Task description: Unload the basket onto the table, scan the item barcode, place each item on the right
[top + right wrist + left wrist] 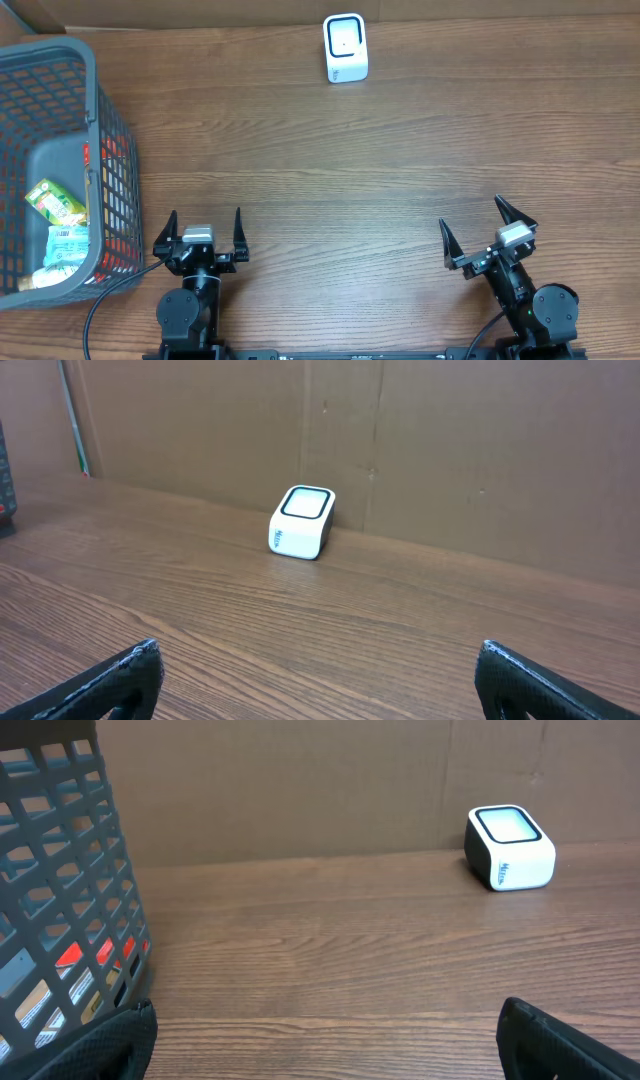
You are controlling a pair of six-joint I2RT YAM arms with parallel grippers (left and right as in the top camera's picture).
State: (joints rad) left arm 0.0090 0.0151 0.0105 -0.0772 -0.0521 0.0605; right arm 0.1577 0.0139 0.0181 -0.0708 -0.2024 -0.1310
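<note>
Fingers point(560, 1040) of left gripper point(205, 222) spread wide, nothing between; right gripper point(470, 214) likewise, empty

We judge task not started: nothing picked, nothing near scanner point(345, 48)

We see items point(55, 200) lying in basket point(112, 150) at left end of bench point(350, 170), just beside left arm; scanner at far edge, well apart from both grippers

Left to do, as we read it: reach into basket, grasp one of items, carry to scanner, show barcode

Both arms tucked low at near edge, fingers pointing toward far side
</note>
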